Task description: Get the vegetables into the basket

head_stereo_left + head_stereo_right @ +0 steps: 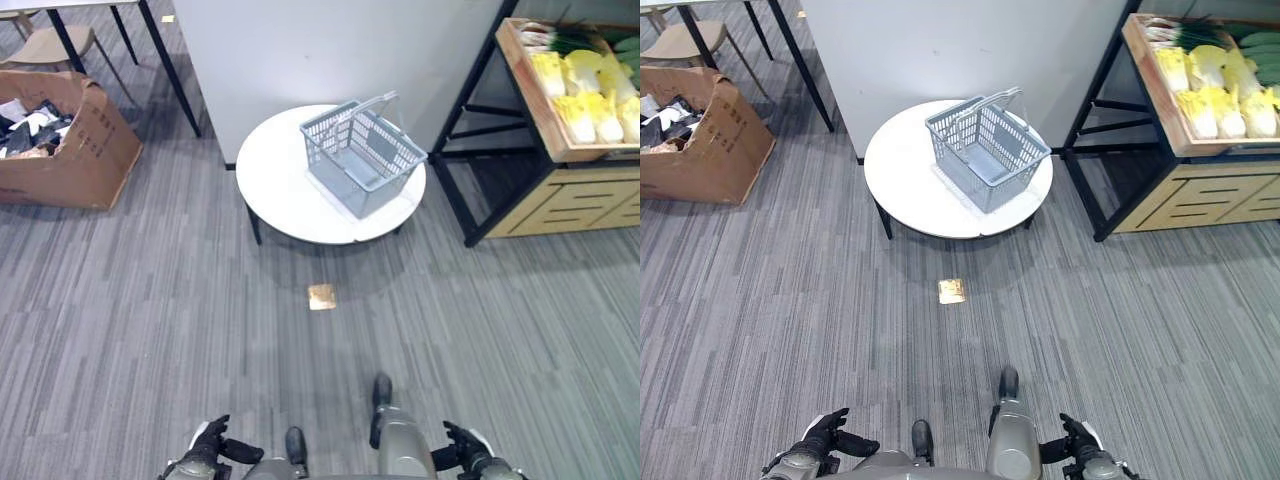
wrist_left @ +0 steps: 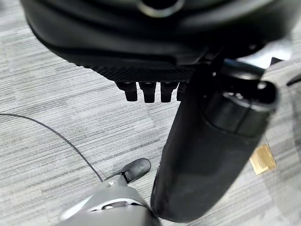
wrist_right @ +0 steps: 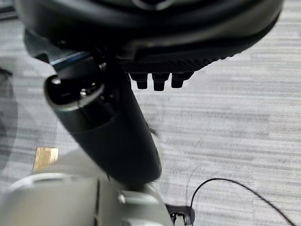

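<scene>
An empty grey plastic basket [image 1: 362, 155] stands with its handle up on a round white table [image 1: 275, 190] straight ahead. The vegetables lie in a wooden crate [image 1: 560, 150] on a black-framed shelf at the far right: pale yellow cabbages [image 1: 585, 95], with green vegetables [image 1: 630, 45] behind them. My left hand [image 1: 205, 448] and right hand [image 1: 465, 448] hang low at my sides, far from both table and shelf. The wrist views show each hand's fingers [image 2: 146, 92] [image 3: 159, 81] relaxed and its thumb [image 2: 207, 155] standing free over grey carpet, holding nothing.
A cardboard box [image 1: 70, 140] full of odds and ends sits at the far left, with a chair [image 1: 45, 45] and black table legs behind it. A white wall panel [image 1: 320, 50] rises behind the round table. A small brass plate [image 1: 322, 296] lies in the carpet before the table.
</scene>
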Robot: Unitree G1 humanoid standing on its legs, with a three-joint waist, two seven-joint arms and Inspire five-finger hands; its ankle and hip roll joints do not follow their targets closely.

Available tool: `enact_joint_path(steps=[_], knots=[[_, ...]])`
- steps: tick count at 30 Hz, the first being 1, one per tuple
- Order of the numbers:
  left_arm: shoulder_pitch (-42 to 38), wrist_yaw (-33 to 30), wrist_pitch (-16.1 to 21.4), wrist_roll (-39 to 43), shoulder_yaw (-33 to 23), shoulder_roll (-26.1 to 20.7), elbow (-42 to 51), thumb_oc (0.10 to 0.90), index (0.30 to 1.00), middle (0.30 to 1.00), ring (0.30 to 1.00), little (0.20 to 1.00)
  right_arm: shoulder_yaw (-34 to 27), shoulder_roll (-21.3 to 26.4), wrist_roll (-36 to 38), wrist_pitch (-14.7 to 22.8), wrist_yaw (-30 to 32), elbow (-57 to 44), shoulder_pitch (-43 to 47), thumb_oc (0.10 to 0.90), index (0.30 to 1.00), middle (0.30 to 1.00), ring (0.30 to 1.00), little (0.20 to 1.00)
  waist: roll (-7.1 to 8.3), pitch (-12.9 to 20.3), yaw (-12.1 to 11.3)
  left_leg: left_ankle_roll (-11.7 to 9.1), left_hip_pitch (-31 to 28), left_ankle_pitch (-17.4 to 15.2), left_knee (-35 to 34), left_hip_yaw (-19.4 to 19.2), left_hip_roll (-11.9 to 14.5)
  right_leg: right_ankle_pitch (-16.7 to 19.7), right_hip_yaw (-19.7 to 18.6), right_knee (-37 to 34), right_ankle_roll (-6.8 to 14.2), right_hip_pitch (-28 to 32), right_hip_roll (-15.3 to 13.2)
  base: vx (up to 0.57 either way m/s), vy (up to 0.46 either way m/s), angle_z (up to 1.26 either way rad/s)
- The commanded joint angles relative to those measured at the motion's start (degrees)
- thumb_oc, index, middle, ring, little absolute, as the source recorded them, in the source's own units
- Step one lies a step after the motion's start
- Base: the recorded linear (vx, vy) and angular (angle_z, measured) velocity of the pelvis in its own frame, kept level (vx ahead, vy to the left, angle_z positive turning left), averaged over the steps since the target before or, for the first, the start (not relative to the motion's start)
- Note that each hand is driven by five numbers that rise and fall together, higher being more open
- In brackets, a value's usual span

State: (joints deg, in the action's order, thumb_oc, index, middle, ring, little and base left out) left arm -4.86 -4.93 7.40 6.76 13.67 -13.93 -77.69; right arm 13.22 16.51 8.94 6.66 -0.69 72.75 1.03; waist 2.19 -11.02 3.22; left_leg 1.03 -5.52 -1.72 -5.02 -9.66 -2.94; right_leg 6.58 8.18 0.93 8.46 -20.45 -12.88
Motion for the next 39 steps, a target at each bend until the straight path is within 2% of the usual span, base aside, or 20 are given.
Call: enact_joint_path(steps=[1,3,5,7,8,9,10,13,16,18,20,22,25,27,29,31,33,35,37,39], knots=[[0.16,0.12,1.20,-1.15,-1.57,-0.09,0.09,0.900,1.000,1.000,1.000,1.000,2.00,0.69,-0.32,1.30,-0.56,-0.94,2.29,0.900,1.000,1.000,1.000,1.000,-0.46,-1.30,1.02,-3.65,-2.38,-1.58,2.96,5.42,4.32,8.24,-3.88,1.02,2.01,3.58,1.64,0.26,-0.137,0.41],[0.29,0.18,1.10,-1.10,-1.75,0.17,-0.07,0.900,1.000,1.000,1.000,1.000,1.89,0.86,-0.35,1.31,-0.71,-0.84,2.23,0.900,1.000,1.000,1.000,1.000,-0.73,-0.77,0.87,-4.03,-2.99,-1.72,3.61,5.83,4.83,7.48,-2.87,1.13,1.74,4.07,1.88,0.25,-0.147,0.65],[0.64,-0.05,0.93,-0.34,-2.15,0.56,-0.28,0.900,1.000,1.000,1.000,1.000,2.11,1.57,-0.41,1.37,-0.95,-1.15,2.17,0.900,1.000,1.000,1.000,1.000,-1.27,0.16,1.13,-5.15,-2.97,-1.17,6.94,7.02,5.80,5.86,-2.40,2.69,0.24,5.32,3.33,0.36,-0.238,0.44],[0.83,0.03,0.90,1.37,-2.84,1.17,-0.16,0.900,1.000,1.000,1.000,1.000,2.01,2.45,-0.15,1.61,-1.14,-1.31,2.11,0.900,1.000,1.000,1.000,1.000,-2.04,0.44,1.14,-6.99,-1.93,1.99,12.59,8.46,6.46,3.02,-1.27,4.60,-1.57,6.14,4.66,0.37,-0.304,0.19],[0.63,0.07,0.99,2.28,-2.77,1.51,0.53,0.900,1.000,1.000,1.000,1.000,2.07,3.36,0.69,1.84,-1.32,-1.65,2.19,0.900,1.000,1.000,1.000,1.000,-2.17,0.04,1.14,-8.72,1.11,6.65,21.54,9.98,6.85,0.56,-1.48,6.20,-3.64,7.54,5.83,0.29,-0.278,0.19],[0.63,0.07,0.99,2.28,-2.77,1.49,0.53,0.900,1.000,1.000,1.000,1.000,2.08,3.34,0.69,1.84,-1.32,-1.65,2.20,0.900,1.000,1.000,1.000,1.000,-2.07,0.14,1.23,-8.69,1.25,6.78,21.47,10.05,6.72,0.61,-1.45,6.16,-3.61,7.43,5.70,0.27,-0.285,0.22],[0.30,0.37,1.06,2.70,-2.37,1.44,1.41,0.900,1.000,1.000,1.000,1.000,1.95,3.87,0.99,1.95,-1.16,-2.04,2.22,0.900,1.000,1.000,1.000,1.000,-1.77,-0.46,0.86,-9.30,3.80,9.35,25.40,10.21,7.08,-1.21,-1.62,7.47,-4.55,8.29,6.21,0.13,-0.164,0.12],[-0.21,-0.03,1.11,2.85,-1.87,1.53,1.73,0.900,1.000,1.000,1.000,1.000,1.26,4.65,1.98,1.98,-0.57,-1.09,2.11,0.900,1.000,1.000,1.000,1.000,-0.89,-1.60,0.64,-8.98,8.49,11.57,35.06,8.91,7.60,-3.76,-1.83,8.46,-6.67,10.57,6.81,0.22,-0.216,-0.12],[-0.59,-0.27,1.38,3.35,-1.24,1.63,2.40,0.900,1.000,1.000,1.000,1.000,0.40,4.86,2.91,1.81,-0.04,0.13,1.65,0.900,1.000,1.000,1.000,1.000,-0.66,-2.29,-0.05,-7.86,14.58,9.83,32.92,6.47,8.08,-5.20,-1.75,7.56,-6.74,13.67,7.17,0.26,-0.125,0.14],[-0.37,-0.47,1.57,3.19,-1.11,1.48,2.65,0.900,1.000,1.000,1.000,1.000,0.38,4.90,2.56,1.73,-0.03,0.65,1.45,0.900,1.000,1.000,1.000,1.000,-0.93,-2.19,-0.80,-7.19,17.55,8.24,26.46,5.17,8.13,-5.87,-2.06,6.32,-5.92,15.62,7.47,0.30,0.018,0.14],[0.06,-0.63,1.76,3.10,-1.03,1.44,2.60,0.900,1.000,1.000,1.000,1.000,0.51,4.86,1.85,1.70,0.00,1.10,1.14,0.900,1.000,1.000,1.000,1.000,-1.66,-1.83,-1.46,-6.95,17.54,8.60,17.48,5.51,9.11,-6.86,-2.93,6.04,-5.26,16.84,7.94,0.35,0.127,-0.20],[0.75,-0.69,1.98,3.31,-1.29,1.35,2.29,0.900,1.000,1.000,1.000,1.000,0.38,4.76,0.96,1.83,0.25,1.67,0.56,0.900,1.000,1.000,1.000,1.000,-3.21,-0.94,-2.52,-7.61,17.22,12.69,7.04,8.69,10.68,-8.75,-5.07,6.33,-4.49,19.36,8.80,0.42,0.197,-0.65],[1.13,-0.38,1.95,3.48,-1.74,1.15,2.01,0.900,1.000,1.000,1.000,1.000,0.12,4.33,0.74,1.93,-0.04,1.74,0.18,0.900,1.000,1.000,1.000,1.000,-2.98,-0.34,-2.50,-6.90,15.95,11.29,7.25,9.80,9.75,-10.06,-7.18,7.71,-3.73,20.50,8.55,0.30,0.190,-1.18],[1.17,-0.44,1.98,2.86,-1.61,0.73,2.01,0.900,1.000,1.000,1.000,1.000,-0.85,4.12,0.20,1.86,0.24,2.12,-0.51,0.900,1.000,1.000,1.000,1.000,-2.35,0.30,-1.91,-5.72,14.77,9.70,7.87,7.38,8.32,-8.76,-8.19,8.46,-2.45,20.54,6.79,0.26,0.309,-1.29],[1.16,-0.46,2.02,2.42,-1.43,0.27,2.32,0.900,1.000,1.000,1.000,1.000,-1.00,3.84,0.00,1.83,0.31,2.18,-0.59,0.900,1.000,1.000,1.000,1.000,-1.83,0.82,-2.02,-4.73,13.40,8.69,6.77,5.59,7.10,-6.37,-9.21,8.78,-1.06,19.98,5.46,0.15,0.261,-0.61],[0.42,-0.72,1.81,1.77,-1.51,-0.72,2.45,0.900,1.000,1.000,1.000,1.000,-0.82,3.34,0.20,1.81,0.47,1.16,0.19,0.900,1.000,1.000,1.000,1.000,-1.62,0.40,-1.59,-2.84,11.22,7.21,5.38,3.24,5.81,-1.21,-10.50,15.58,0.45,15.56,3.89,0.10,0.372,-0.21],[-0.04,-1.02,1.60,2.11,-1.91,-1.14,2.16,0.900,1.000,1.000,1.000,1.000,-0.60,3.05,0.50,1.88,0.78,0.23,0.88,0.900,1.000,1.000,1.000,1.000,-1.81,-0.33,-1.25,-2.05,9.80,6.64,4.83,2.28,5.22,1.51,-10.31,19.60,0.66,13.63,3.16,0.05,0.247,-0.10],[-0.35,-1.25,1.47,2.50,-2.39,-1.28,2.10,0.900,1.000,1.000,1.000,1.000,-0.44,2.62,0.71,1.91,0.91,-0.31,1.13,0.900,1.000,1.000,1.000,1.000,-1.90,-0.70,-1.03,-1.82,9.14,6.22,4.73,2.07,5.00,1.87,-10.12,20.97,0.48,12.85,3.14,0.06,0.141,0.08],[-0.43,-1.38,1.49,2.91,-2.84,-1.49,1.91,0.900,1.000,1.000,1.000,1.000,0.09,2.38,0.31,1.81,0.93,-0.82,1.13,0.900,1.000,1.000,1.000,1.000,-1.81,-0.70,-1.15,-1.60,7.98,5.53,4.34,1.65,4.68,1.86,-8.06,20.11,0.30,12.16,2.16,0.09,0.099,0.15],[-0.28,-1.35,1.51,2.72,-3.06,-1.54,1.60,0.900,1.000,1.000,1.000,1.000,0.55,2.16,-0.35,1.64,0.90,-0.90,1.26,0.900,1.000,1.000,1.000,1.000,-1.54,-0.06,-1.56,-2.12,7.34,5.05,3.63,1.20,4.91,1.63,-5.19,14.09,0.56,11.90,0.32,0.11,-0.052,0.13]])
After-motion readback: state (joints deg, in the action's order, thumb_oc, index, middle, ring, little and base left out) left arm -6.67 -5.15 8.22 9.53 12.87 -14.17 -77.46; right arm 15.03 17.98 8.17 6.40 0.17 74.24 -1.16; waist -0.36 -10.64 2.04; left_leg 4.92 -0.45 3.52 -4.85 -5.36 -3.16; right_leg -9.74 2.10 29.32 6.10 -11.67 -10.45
